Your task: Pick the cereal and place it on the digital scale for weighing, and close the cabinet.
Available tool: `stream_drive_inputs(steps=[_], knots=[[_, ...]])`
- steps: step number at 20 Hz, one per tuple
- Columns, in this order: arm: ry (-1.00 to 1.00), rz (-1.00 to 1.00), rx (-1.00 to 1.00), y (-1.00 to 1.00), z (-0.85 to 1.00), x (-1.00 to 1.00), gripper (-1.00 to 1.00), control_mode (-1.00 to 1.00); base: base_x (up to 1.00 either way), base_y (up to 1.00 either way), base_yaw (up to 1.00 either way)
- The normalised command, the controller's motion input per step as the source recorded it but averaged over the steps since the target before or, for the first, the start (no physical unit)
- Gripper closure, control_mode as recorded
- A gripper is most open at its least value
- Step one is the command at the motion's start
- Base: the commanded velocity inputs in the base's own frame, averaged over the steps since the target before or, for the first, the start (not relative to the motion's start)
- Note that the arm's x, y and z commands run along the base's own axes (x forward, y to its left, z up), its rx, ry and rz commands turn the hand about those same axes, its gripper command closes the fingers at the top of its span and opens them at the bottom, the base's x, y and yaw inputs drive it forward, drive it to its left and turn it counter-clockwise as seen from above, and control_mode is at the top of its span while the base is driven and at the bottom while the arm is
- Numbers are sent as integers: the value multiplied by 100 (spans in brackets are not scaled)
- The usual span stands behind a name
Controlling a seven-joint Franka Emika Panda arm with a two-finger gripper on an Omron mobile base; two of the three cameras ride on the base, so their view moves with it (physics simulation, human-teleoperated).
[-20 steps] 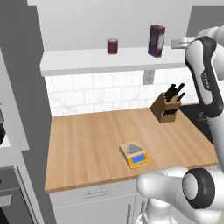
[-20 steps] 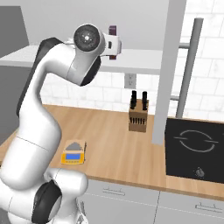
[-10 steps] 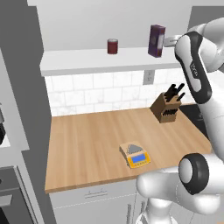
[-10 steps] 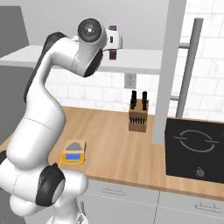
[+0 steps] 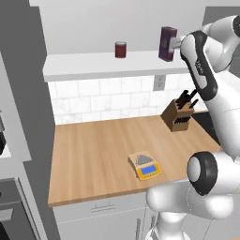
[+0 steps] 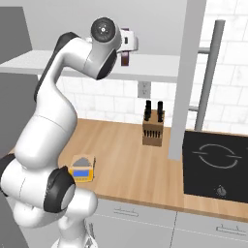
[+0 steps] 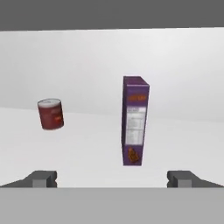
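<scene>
The cereal [image 7: 134,120], a tall dark purple box, stands upright on the white shelf [image 5: 103,63] of the open cabinet, straight ahead of my gripper [image 7: 112,179] and slightly right of its centre. Both fingertips [image 7: 43,178] are spread wide with nothing between them. In the left base view the hand is raised to shelf height, just right of the cereal [image 5: 168,43]. Down on the wooden counter lies the yellow-orange digital scale [image 5: 146,166], also seen as the scale [image 6: 82,167] near the robot's body. The cabinet door [image 6: 186,77] stands open, edge-on, with its silver bar handle [image 6: 210,72].
A short dark red can [image 7: 50,113] stands on the same shelf, left of the cereal. A brown knife block [image 5: 180,115] sits at the back of the counter. A black cooktop [image 6: 215,162] lies to the right. A grey panel [image 5: 23,117] borders the counter's left side.
The arm has swung left at shelf height, bringing the hand closer to the cereal. The jaws have stayed open, and the box, can and scale have not moved.
</scene>
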Motion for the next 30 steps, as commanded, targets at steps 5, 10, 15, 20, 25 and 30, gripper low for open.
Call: stream_drive_inputs(steps=[5, 10, 15, 20, 25, 30], knots=[[0, 0, 0, -1, 0, 17, -100, -100, 0, 0, 0], [0, 0, 0, 0, 0, 15, -100, -100, 0, 0, 0], [0, 0, 0, -2, 0, 21, -100, -100, 0, 0, 0], [0, 0, 0, -6, 0, 28, -100, -100, 0, 0, 0], [0, 0, 0, -11, 0, 31, -100, -100, 0, 0, 0], [1, 0, 0, -1, 0, 51, -100, -100, 0, 0, 0]])
